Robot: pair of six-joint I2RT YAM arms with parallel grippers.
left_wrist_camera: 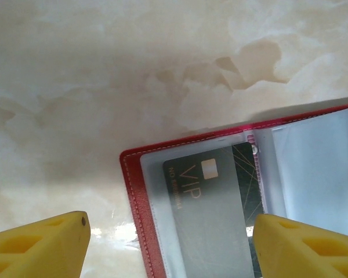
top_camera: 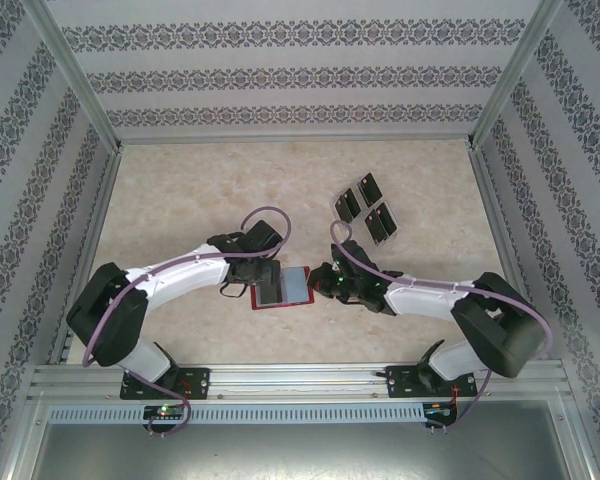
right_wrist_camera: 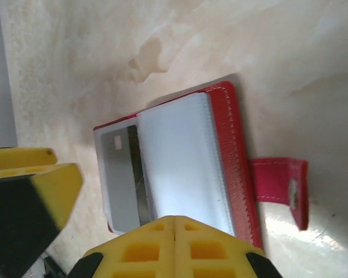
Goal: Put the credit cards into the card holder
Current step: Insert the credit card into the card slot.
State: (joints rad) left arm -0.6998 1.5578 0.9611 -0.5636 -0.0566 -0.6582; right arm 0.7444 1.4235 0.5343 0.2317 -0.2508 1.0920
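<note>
Red wallet (left_wrist_camera: 130,185) is lying open beneath the closed right tool (right_wrist_camera: 174,226), so pockets (right_wrist_camera: 180,156) are exposed; left tool (left_wrist_camera: 169,231) is spread wide, empty, astride one pocketed card (left_wrist_camera: 214,214).

Beige marbled tabletop (top_camera: 180,190); 3 patterned wallpaper walls (top_camera: 280,70); aluminium frame posts (top_camera: 75,75).

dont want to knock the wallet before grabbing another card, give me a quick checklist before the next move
1. red wallet lying open: ok
2. VIP card fully seated in its clear sleeve: cannot tell
3. left claw open: ok
4. right claw shut, no card in it: ok
5. snap tab folded out, off the pages: ok
6. black cards waiting beyond the wallet: ok
</note>
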